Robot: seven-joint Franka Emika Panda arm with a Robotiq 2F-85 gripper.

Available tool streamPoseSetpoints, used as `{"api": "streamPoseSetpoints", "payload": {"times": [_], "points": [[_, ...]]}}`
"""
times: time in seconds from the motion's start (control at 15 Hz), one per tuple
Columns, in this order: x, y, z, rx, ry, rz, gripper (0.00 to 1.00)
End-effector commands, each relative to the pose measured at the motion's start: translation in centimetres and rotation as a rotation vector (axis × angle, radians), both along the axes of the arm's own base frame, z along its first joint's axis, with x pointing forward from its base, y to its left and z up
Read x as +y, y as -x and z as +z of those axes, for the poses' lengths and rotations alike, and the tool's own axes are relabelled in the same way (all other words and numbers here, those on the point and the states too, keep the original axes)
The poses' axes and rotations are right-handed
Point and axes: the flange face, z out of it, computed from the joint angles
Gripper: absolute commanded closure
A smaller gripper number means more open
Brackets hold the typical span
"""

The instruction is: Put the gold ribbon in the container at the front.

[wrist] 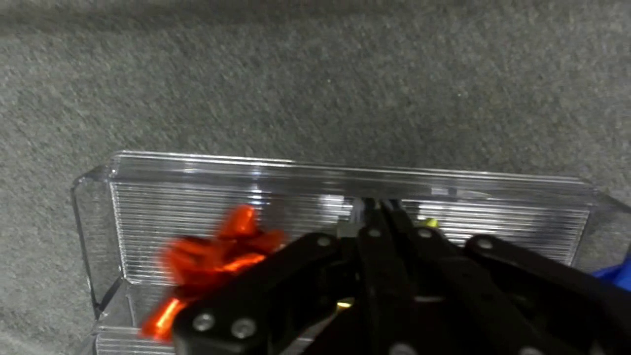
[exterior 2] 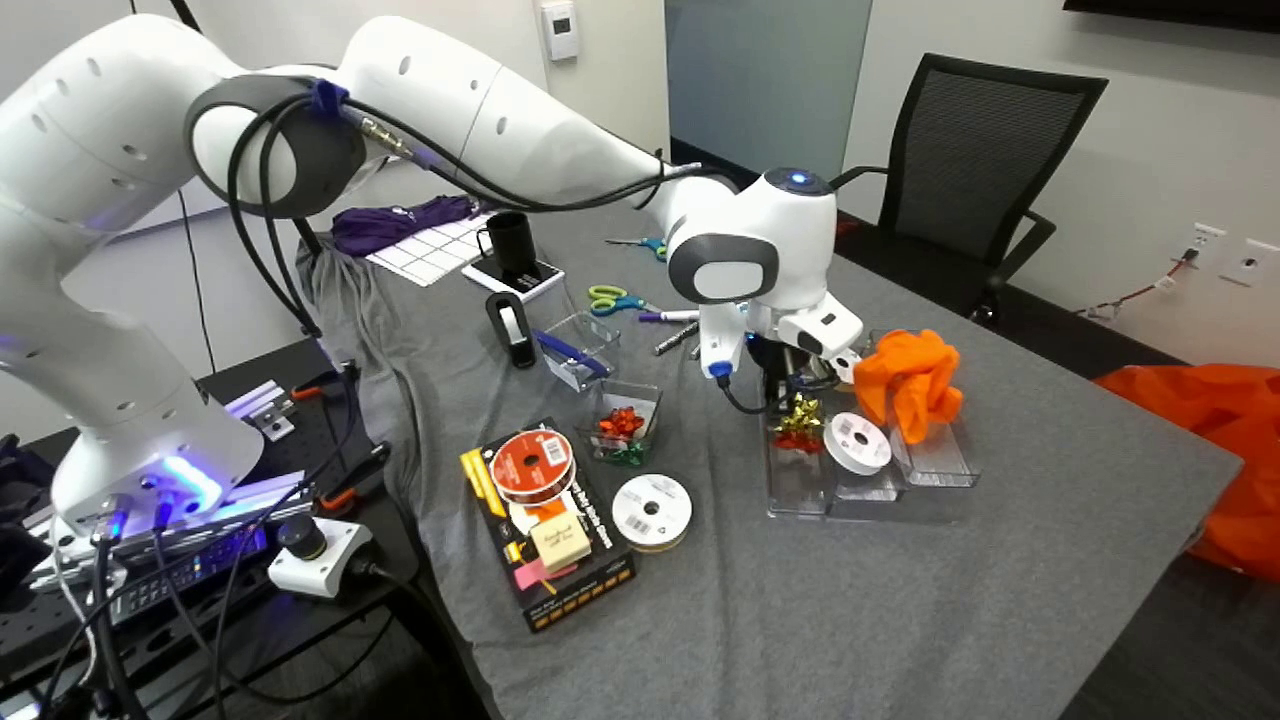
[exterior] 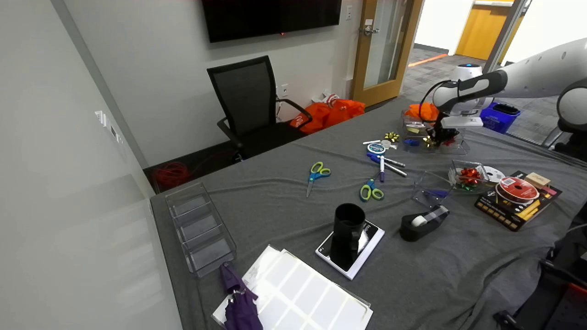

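The jaws point down into the see-through tray (exterior 2: 797, 492), and the gold bow (exterior 2: 800, 415) — most likely the ribbon meant — shows close by them, in or just above the tray, in both exterior views. They are closed: in the wrist view the fingers (wrist: 372, 256) stand side by side, but whether a loop of gold is pinched between them I cannot tell, since they hide most of the bow. The pair is turned to part along the compartment's length, presumably so that neither finger fouls the long outer wall just beyond the tips. A red bow (wrist: 197, 261) lies just beside, which would explain a narrow, upright approach. A white spool (exterior 2: 846, 440) seems to rest over the dividers, probably too broad to drop into a compartment, and an orange cloth (exterior 2: 910, 385), being limp, simply drapes over the tray. A second gold bow (exterior: 391, 136) lies loose on the worktop (exterior 2: 780, 610), so the task could mean that one instead. The small box (exterior 2: 648, 402), with another red bow (exterior 2: 620, 422) and a green bow (exterior 2: 632, 455), looks set aside for bows and may be the front container; if so, the gold bow must first come up past the tray walls before it can be carried across.
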Motion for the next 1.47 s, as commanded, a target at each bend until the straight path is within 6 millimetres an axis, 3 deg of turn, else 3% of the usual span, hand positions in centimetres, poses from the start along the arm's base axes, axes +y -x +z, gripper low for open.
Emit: {"api": "streamPoseSetpoints", "payload": {"times": [0.0, 0.2, 0.47, 0.6, 0.87, 1.13, 1.2, 1.4], "points": [[-1.1, 0.3, 1.7, 0.011, -0.056, 0.008, 0.91], [-2.2, 0.7, 3.5, 0.030, -0.084, 0.029, 0.80], [-3.4, 1.4, 5.6, 0.052, -0.119, 0.047, 0.91], [-3.9, 1.5, 5.8, 0.049, -0.130, 0.052, 0.61], [-4.0, 1.1, 4.9, 0.008, -0.183, 0.026, 0.36], [-3.5, 0.6, 2.1, -0.027, -0.228, 0.011, 0.08], [-3.4, 0.5, 1.4, -0.033, -0.219, 0.011, 0.02], [-3.5, 0.0, -0.2, -0.053, -0.169, 0.018, 0.00]]}}
